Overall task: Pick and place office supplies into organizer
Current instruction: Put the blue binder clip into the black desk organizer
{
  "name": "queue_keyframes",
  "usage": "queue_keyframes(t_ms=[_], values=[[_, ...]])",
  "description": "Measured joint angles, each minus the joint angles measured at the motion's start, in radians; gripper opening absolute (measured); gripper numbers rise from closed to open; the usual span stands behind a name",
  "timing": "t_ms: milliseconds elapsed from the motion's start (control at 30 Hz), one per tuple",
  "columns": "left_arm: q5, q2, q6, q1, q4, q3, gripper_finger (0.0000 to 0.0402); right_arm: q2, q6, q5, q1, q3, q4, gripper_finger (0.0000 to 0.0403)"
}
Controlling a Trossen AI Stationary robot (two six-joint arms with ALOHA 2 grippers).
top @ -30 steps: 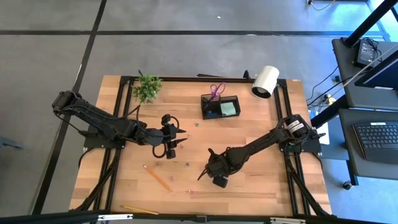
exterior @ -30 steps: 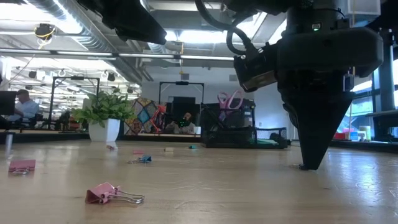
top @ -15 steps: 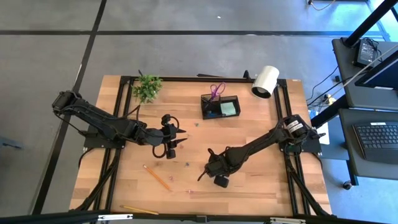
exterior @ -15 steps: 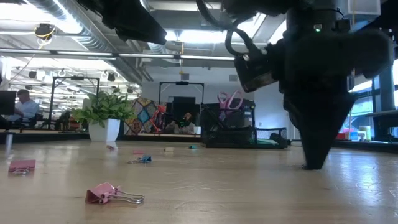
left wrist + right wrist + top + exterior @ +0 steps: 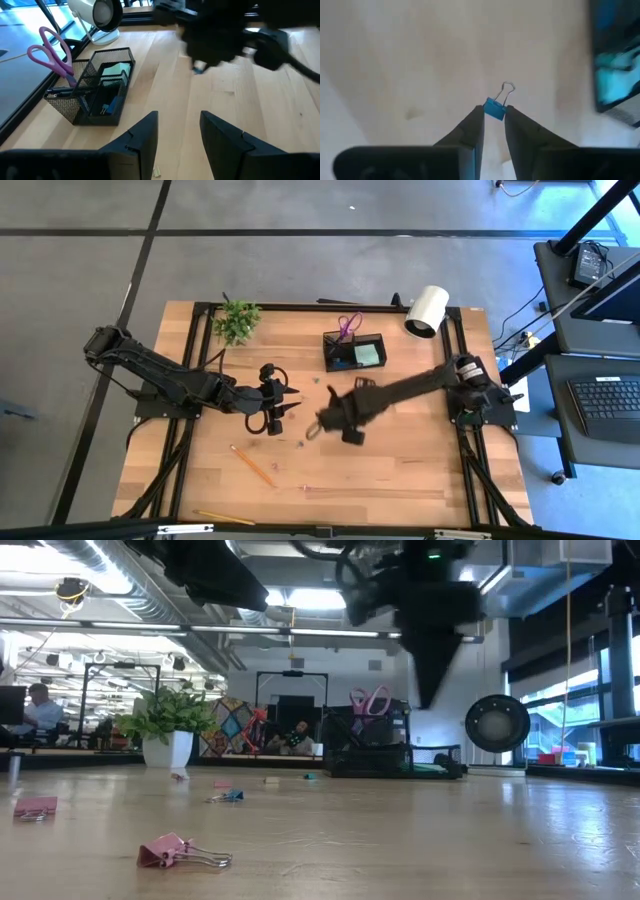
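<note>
My right gripper [image 5: 494,119] hangs above the table's middle [image 5: 322,422], shut on a small blue binder clip [image 5: 494,108]. My left gripper [image 5: 178,131] waits open just left of it [image 5: 286,406], touching nothing. The black mesh organizer [image 5: 355,352] stands toward the far edge with purple scissors [image 5: 50,50] upright in its taller part and a green sticky-note pad [image 5: 368,355] in a compartment. Two pencils [image 5: 253,465] [image 5: 222,518] lie flat near the front left. My right gripper pinches the clip's blue body [image 5: 492,110] between its two fingertips. The clip's wire loop [image 5: 507,90] sticks out past the fingers. The fingers point steeply down, and the clip is lifted clear of the table.
A pink binder clip [image 5: 175,850] lies near the front, another pink clip [image 5: 35,806] at the left, and a blue clip [image 5: 228,796] farther back. A potted plant [image 5: 237,320] and a white cylinder [image 5: 427,310] stand at the far edge.
My right gripper has risen from the tabletop with the blue clip and swung toward the far edge, nearer my left gripper, turning as it went. Most of that move came in the last half second.
</note>
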Motion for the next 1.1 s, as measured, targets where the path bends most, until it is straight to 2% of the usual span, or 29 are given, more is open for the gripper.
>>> queue_keyframes(t_ms=[233,433,567,833,1100], values=[[0.001,0.000,0.000,0.000,0.001,0.000,0.0141,-0.001,-0.152,0.003,-0.176,0.080,0.001,0.0074],[0.002,0.000,0.001,0.000,0.000,0.000,0.0141,-0.001,-0.240,-0.004,-0.320,0.092,0.029,0.0074],[0.002,0.000,0.002,0.000,-0.001,0.000,0.0141,-0.002,-0.262,-0.094,-0.395,0.081,0.058,0.0070],[0.003,0.000,0.005,0.000,-0.001,0.000,0.0141,-0.003,-0.266,-0.115,-0.470,0.080,0.145,0.0073],[0.004,0.000,0.045,0.000,-0.002,0.000,0.0141,0.001,-0.264,-0.115,-0.476,0.080,0.219,0.0073]])
